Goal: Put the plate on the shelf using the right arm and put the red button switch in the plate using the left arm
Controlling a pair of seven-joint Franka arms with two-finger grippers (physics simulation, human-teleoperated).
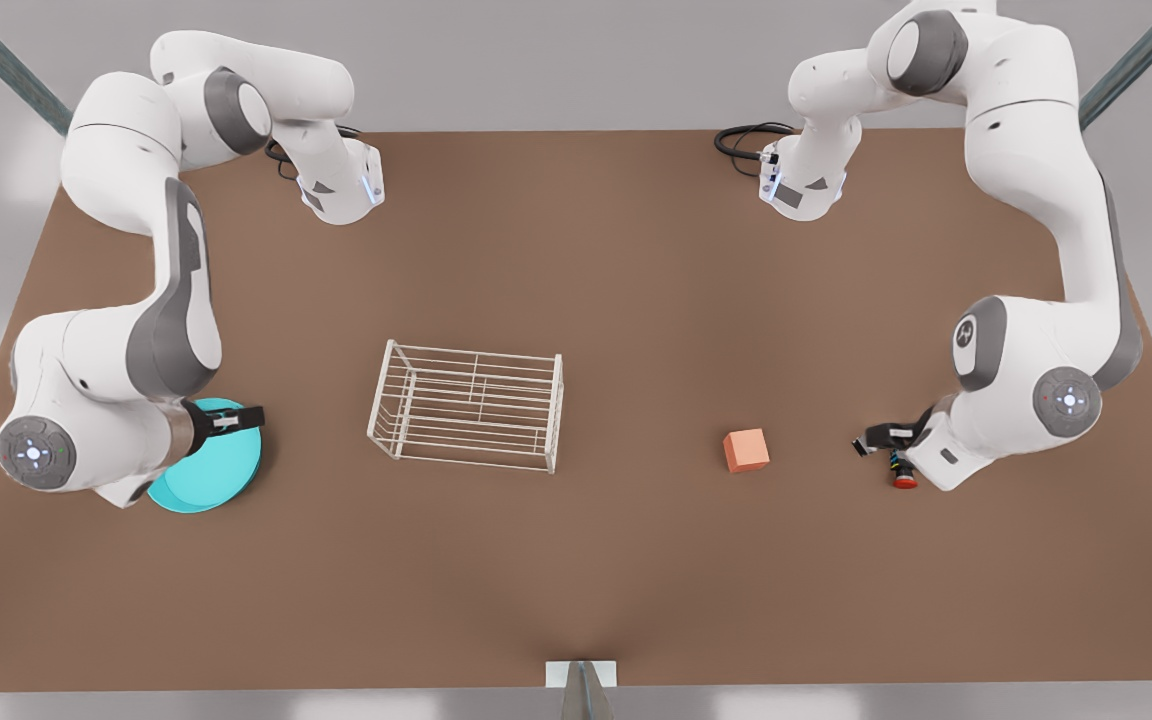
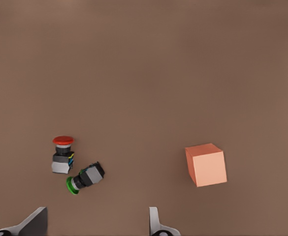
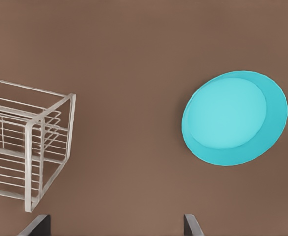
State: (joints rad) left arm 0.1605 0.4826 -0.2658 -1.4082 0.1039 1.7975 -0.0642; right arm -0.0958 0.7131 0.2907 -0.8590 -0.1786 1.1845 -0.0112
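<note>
We see the plate (image 1: 211,478), holding nothing, flat on the table (image 1: 636,300) beneath the right gripper (image 1: 236,420), fingers spread. The shelf (image 1: 466,405) carries nothing. The left gripper (image 1: 871,445), released, hovers above the red button switch (image 1: 904,480).

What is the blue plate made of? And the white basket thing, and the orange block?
Plate: looks like smooth plastic or glazed ceramic, an even turquoise with a soft sheen; can't tell which. Shelf: thin white bars with gaps between, likely painted or coated metal wire. Orange cube: flat matte faces with sharp edges, maybe plastic, foam or painted wood; the look leaves it open.
</note>
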